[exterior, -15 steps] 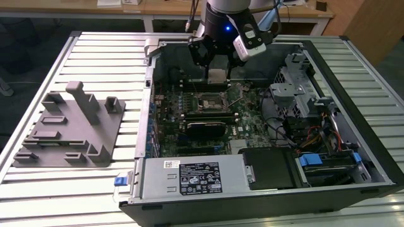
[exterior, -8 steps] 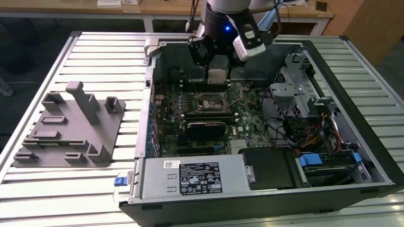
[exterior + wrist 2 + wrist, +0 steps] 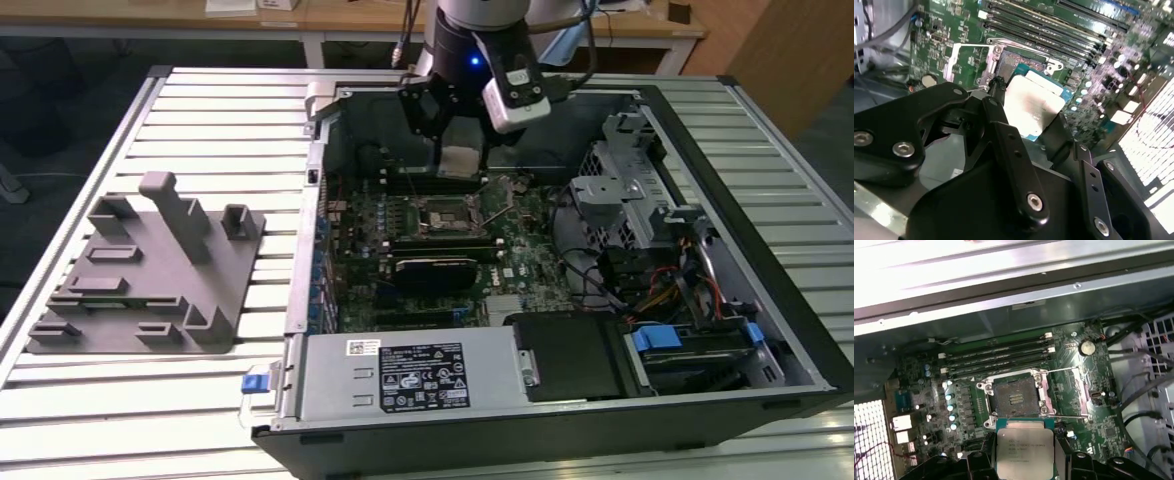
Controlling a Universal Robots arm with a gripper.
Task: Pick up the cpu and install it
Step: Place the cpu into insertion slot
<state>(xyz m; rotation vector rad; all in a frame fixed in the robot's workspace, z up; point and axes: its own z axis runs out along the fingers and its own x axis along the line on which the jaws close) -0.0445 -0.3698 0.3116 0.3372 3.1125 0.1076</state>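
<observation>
hand clamping cpu, printed lid, near open socket

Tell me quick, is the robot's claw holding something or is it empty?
Gripper: closed on the cpu, holding it over the motherboard; the socket has no chip in it.

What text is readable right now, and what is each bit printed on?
cpu in the pincer: printed lines on its lid, too blurred to read.
Black label on the power supply: too small to read.
White sticker beside it: too small to read.
Nothing can be quoted.
</observation>
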